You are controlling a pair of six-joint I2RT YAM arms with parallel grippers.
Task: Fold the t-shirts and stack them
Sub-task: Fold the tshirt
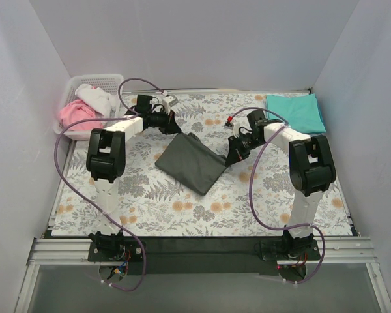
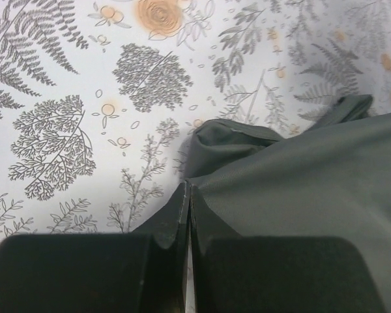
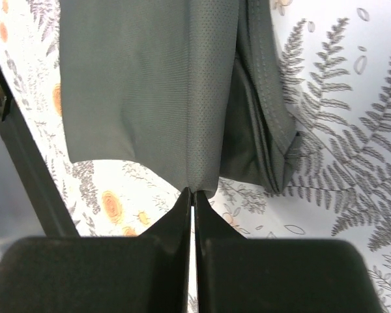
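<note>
**Charcoal t-shirt (image 1: 190, 163) pinched at two corners, mid-fold**

From above, it lay as a folded diamond in the middle of the floral sheet (image 1: 150, 205) covering the tabletop, between the two arms. Its sides ran slantwise to the tabletop edges. The long axis looked to run from far left to near right, though only by a little. The left fingers (image 1: 173, 126) were at its far corner and the right fingers (image 1: 232, 155) at its right corner, so the pair had the far-right edge. The teal t-shirt (image 1: 296, 111) sat folded flat in the far right corner, well apart. A basket (image 1: 98, 78) of pink and white cloth stood far left.

Left wrist view: the fingers (image 2: 85, 274) were closed tight, with a bunched corner of grey cloth nipped between the tips.

Right wrist view: the fingers (image 3: 98, 274) were closed too, clamped on a fold edge, with layered hems just beside it.

To do this well, I reckon both corners should travel together, level and taut, so the layers keep square and nothing slips loose.
</note>
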